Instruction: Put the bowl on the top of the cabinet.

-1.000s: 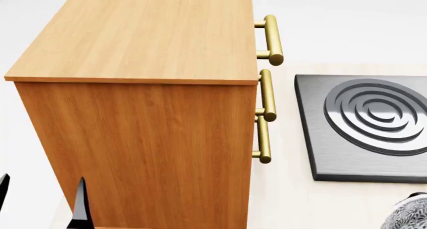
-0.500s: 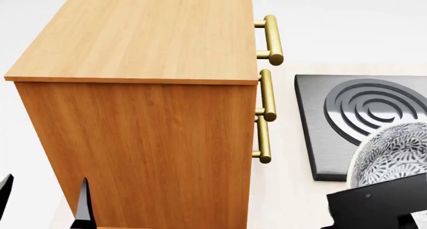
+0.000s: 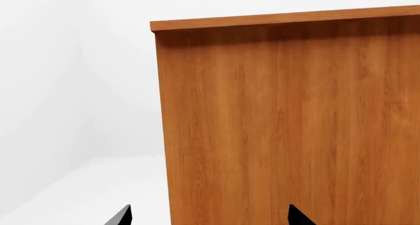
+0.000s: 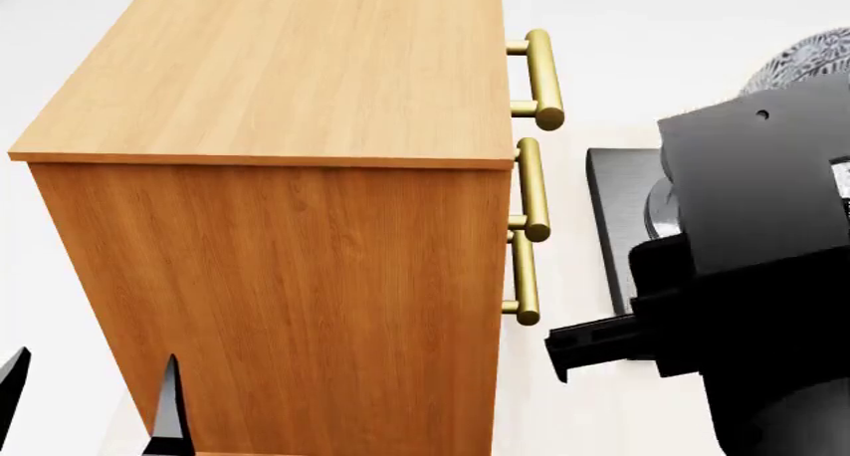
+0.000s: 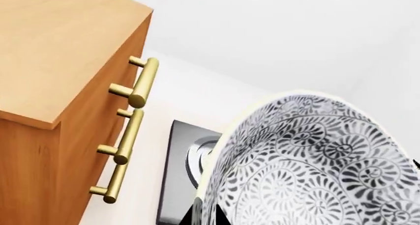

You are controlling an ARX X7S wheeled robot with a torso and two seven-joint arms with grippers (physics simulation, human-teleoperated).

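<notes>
I am holding the bowl (image 5: 308, 161) up in my right gripper (image 5: 208, 216), its fingers pinched on the rim, raised beside the cabinet (image 4: 286, 177) at about 3 o'clock from the cabinet's top in the head view. In the right wrist view the bowl is tipping on edge, its patterned inside facing the camera and its rim nearest the cabinet; in the head view only a sliver (image 4: 797, 63) is showing past my right arm (image 4: 757, 267). The cabinet's flat top is lying open from edge to edge. Three brass handles (image 4: 538, 78) are jutting from its front toward the bowl. One dark burner plate (image 4: 622, 217) is sitting on the counter below. My left gripper (image 4: 87, 401) is hanging low at 7 o'clock, jaws spread wide, gripping nothing, facing the cabinet's side
</notes>
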